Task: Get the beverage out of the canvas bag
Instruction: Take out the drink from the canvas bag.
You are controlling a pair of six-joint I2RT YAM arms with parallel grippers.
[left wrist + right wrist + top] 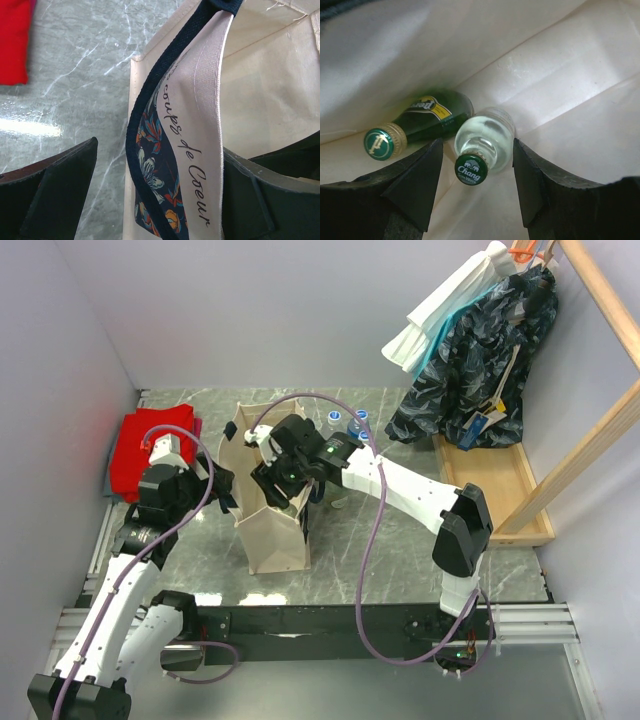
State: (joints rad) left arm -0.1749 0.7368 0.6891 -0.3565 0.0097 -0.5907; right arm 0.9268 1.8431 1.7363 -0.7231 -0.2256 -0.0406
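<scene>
"How was the canvas bag (275, 535)?"
"It stood up tall. The left gripper (159, 150) was open over its side wall."
"And the drinks?"
"The right gripper (477, 145), half open, was inside, around the clear bottle (487, 137). Its cap pointed up at the gripper. A green bottle (432, 112) lay beside it, cap pointing left."

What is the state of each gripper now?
Left gripper: open, astride the canvas bag rim.
Right gripper: open around the clear bottle, inside the bag.

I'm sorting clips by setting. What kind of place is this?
Probably a lab test booth, not a home: plain walls box in a marble-look tabletop, and a wooden clothes rack with hanging clothes looks staged.
</scene>
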